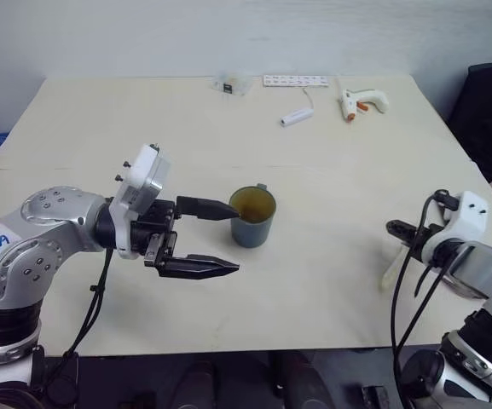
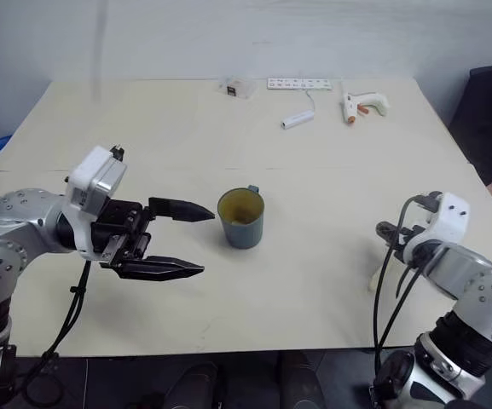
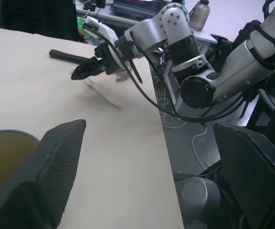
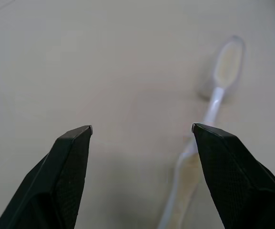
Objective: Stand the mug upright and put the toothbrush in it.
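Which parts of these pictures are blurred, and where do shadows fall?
Right wrist view: the toothbrush on the table looks soft and blurred, while the right tool tips are sharper. Left wrist view: the near fingers are large and soft. Left eye view: even light, a faint shadow beside the upright mug.

The mug [image 1: 252, 216] stands upright at the centre of the table [image 1: 186, 153], with the left gripper [image 1: 220, 238] just left of it, one of its fingers [image 1: 207, 207] at the mug's rim. The toothbrush [image 1: 390, 268] lies on the table at the right of the frame, under the right gripper [image 1: 396, 228]. Along the table's far edge, at the top of the frame, lie a power strip [image 1: 295, 81], a glue gun [image 1: 361, 104] and a short cylinder tool [image 1: 297, 117]
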You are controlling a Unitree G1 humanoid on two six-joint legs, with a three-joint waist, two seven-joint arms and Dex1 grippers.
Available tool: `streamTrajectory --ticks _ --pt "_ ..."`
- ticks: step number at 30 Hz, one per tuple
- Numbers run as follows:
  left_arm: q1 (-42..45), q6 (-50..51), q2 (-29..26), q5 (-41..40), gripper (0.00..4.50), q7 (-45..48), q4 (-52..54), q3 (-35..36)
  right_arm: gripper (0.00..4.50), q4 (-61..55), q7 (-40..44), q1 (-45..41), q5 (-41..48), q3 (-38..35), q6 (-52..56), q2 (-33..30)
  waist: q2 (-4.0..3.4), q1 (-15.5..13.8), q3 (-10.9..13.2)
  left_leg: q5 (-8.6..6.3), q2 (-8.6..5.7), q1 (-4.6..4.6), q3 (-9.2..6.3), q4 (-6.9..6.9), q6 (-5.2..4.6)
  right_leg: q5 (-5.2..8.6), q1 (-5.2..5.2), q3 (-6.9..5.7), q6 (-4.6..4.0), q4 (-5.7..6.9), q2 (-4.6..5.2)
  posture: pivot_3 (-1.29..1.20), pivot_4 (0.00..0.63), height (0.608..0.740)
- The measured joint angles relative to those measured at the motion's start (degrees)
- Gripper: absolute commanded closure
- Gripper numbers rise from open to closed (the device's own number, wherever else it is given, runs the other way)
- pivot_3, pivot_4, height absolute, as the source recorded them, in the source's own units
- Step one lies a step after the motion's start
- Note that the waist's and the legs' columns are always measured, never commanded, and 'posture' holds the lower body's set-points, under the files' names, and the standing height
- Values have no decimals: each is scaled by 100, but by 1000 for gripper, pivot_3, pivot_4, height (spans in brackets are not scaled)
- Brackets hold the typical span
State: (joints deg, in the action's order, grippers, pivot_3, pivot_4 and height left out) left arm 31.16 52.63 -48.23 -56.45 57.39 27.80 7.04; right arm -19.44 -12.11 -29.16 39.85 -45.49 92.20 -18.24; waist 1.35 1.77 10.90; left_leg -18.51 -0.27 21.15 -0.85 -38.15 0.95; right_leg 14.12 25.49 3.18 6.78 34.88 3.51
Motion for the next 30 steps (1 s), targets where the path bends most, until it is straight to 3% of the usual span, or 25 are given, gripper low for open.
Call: streamTrajectory --ticks 11,14,18,22,26,30 --pt "-259 123 -208 -429 0 -389 339 424 1009 314 -969 320 1206 132 -40 -618 3 -11 -2 -1 0 0 -3 0 -3 0 -6 -4 0 -13 -2 0 150 740" --pt "-291 119 -216 -435 0 -448 340 430 1009 311 -911 542 1470 347 0 -1158 2 -19 -1 1 -4 3 1 -1 -8 0 -6 -4 1 -18 -1 0 150 740" --pt "-292 94 -212 -435 0 -470 332 414 1009 303 -877 -69 2025 236 0 -1341 -1 66 0 3 -2 -4 16 0 -11 -6 -6 14 10 -17 -6 0 150 740" --pt "-276 28 -172 -422 0 -462 296 370 1009 288 -1234 32 2258 157 -1 -2119 1 -33 -1 2 1 15 18 8 -13 0 -7 -19 0 -38 -9 0 150 740" --pt "-246 -59 -103 -383 0 -407 246 250 1009 281 -1713 691 2639 20 0 -2144 2 -40 -2 1 0 25 20 8 -15 -5 -7 -11 9 -45 -2 0 150 740" --pt "-127 -97 -55 -355 0 -354 75 134 1009 194 -2278 1114 3066 -257 0 -1768 2 -10 -2 1 -2 13 19 4 -21 -13 -8 15 21 -54 -3 0 150 740"
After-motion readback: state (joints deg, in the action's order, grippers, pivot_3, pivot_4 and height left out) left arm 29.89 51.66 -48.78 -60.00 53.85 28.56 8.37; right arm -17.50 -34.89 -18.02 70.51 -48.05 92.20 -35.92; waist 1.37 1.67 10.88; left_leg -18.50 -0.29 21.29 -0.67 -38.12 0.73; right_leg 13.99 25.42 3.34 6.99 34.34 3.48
